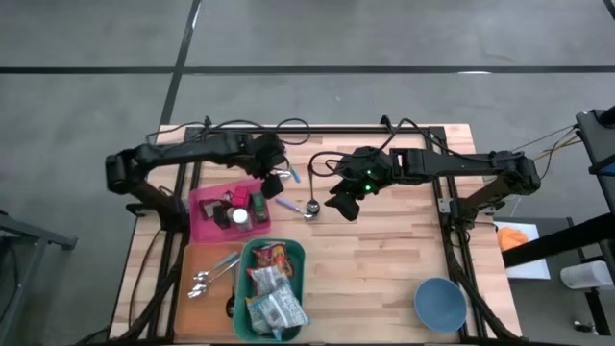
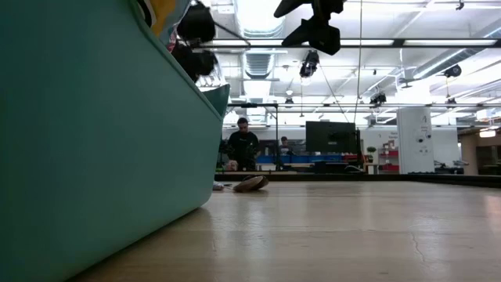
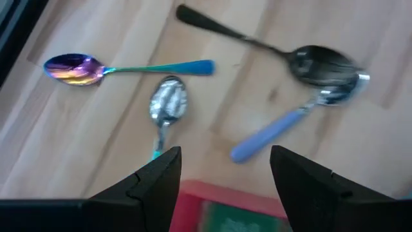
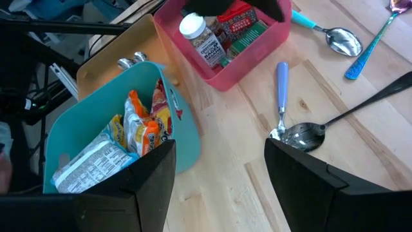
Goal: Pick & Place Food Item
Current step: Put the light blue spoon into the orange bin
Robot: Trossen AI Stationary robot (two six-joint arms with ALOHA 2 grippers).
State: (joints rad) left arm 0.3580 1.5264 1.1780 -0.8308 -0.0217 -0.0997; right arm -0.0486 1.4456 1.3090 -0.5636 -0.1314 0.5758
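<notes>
The left end effector (image 1: 273, 181) hangs released and empty above the far edge of the pink bin (image 1: 205, 227), with spoons (image 3: 168, 103) on the wooden surface (image 1: 384, 259) just beyond it. The right end effector (image 1: 343, 205) hovers near the surface's middle, jaws apart, holding nothing. The food packets (image 4: 138, 132) lie inside the teal bin (image 1: 296, 255), at the near edge beside a tan tray (image 1: 183, 309)
</notes>
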